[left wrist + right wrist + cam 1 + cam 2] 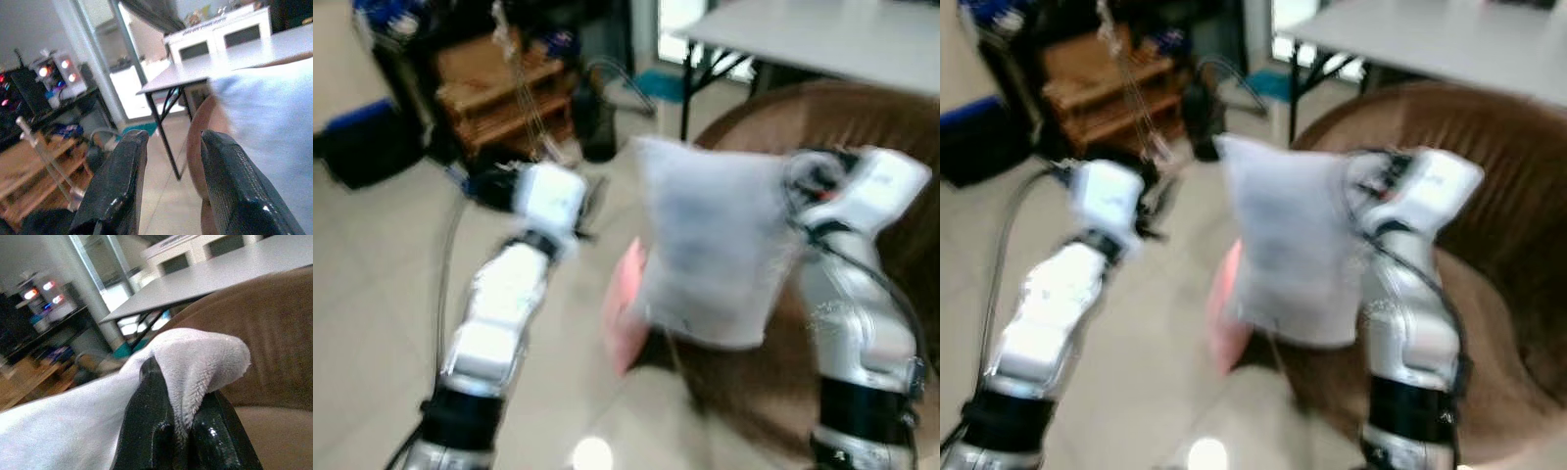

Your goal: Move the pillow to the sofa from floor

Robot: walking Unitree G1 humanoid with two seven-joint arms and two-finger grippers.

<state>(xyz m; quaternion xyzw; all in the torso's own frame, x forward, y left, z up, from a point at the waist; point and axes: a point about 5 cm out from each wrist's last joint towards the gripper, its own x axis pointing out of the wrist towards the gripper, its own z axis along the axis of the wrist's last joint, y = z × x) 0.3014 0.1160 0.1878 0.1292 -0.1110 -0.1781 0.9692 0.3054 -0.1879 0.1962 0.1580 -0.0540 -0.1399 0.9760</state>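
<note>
Right gripper (183,431) pinched tight on one corner of the white pillow (710,250), which hangs in air at the brown sofa (1508,206) edge. Left gripper (171,186) parted, empty. Carry over the seat, lower, then let go

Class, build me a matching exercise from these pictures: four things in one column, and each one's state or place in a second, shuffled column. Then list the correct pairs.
1. soft white fleece pillow
2. left gripper
3. rounded brown fabric sofa
4. grey folding table with black legs

A. jaws apart, holding nothing
B. stands behind the sofa
C. hangs lifted, pinched at one corner by the right gripper
D. just beyond the lifted pillow

Pairs: 1-C, 2-A, 3-D, 4-B
</note>
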